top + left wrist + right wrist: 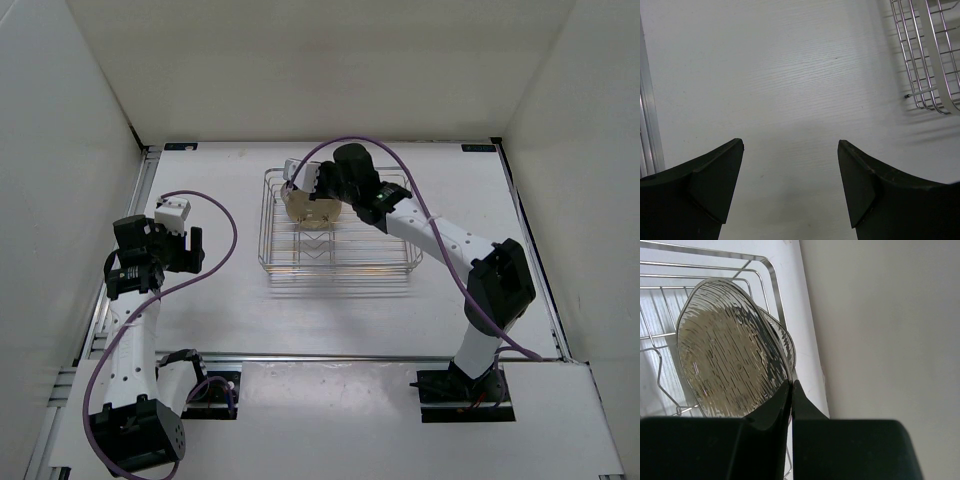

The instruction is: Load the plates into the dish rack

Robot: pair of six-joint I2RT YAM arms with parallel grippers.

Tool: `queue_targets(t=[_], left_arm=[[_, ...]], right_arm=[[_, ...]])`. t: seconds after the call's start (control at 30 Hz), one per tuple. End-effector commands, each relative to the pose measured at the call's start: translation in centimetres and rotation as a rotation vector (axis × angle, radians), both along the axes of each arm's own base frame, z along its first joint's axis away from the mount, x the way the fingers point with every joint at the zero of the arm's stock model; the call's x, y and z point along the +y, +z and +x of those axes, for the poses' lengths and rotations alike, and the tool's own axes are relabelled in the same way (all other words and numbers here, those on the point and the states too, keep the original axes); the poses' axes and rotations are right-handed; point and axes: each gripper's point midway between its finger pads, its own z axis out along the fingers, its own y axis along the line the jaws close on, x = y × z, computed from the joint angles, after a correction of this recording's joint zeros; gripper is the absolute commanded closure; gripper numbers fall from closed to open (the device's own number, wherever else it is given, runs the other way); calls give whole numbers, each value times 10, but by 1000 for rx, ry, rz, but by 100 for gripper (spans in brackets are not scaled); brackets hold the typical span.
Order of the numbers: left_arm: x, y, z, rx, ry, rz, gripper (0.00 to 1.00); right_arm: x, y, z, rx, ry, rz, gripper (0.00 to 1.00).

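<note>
Plate point(725, 355), ribbed, perhaps translucent grey

Nothing legible in any view: no lettering, labels, brand marks, numbers or signs to be read anywhere.

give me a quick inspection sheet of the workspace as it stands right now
surface: white table, plain
job's things: dish rack mid-table; translucent plate held on edge over it
clutter: nothing seen
grippers: right tool shut on the plate's rim; left tool open, empty, over bare table beside the rack
cables: purple cable loops off the left arm; second purple cable arcs above the rack's far side
surroundings: white walls; metal rail along the table's left edge
</note>
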Motion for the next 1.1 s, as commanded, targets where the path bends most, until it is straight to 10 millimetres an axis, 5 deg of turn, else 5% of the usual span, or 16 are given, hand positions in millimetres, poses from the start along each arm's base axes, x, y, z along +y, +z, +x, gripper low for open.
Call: queue_targets(t=[0.0,0.3,0.63,1.07], left_arm=[[-2,5,0,-14,-18,-5,13],[-2,5,0,-14,-18,-5,13],[-4,8,-3,-21,-13,-10,13],[-4,4,-4,-12,-13,-13,13]], right_arm=[[9,42,11,-79,1,100,100],[4,59,18,-108,-8,128,100],[-4,25,17,-50,-21,88,100],[-4,12,19,-36,-34,83,100]])
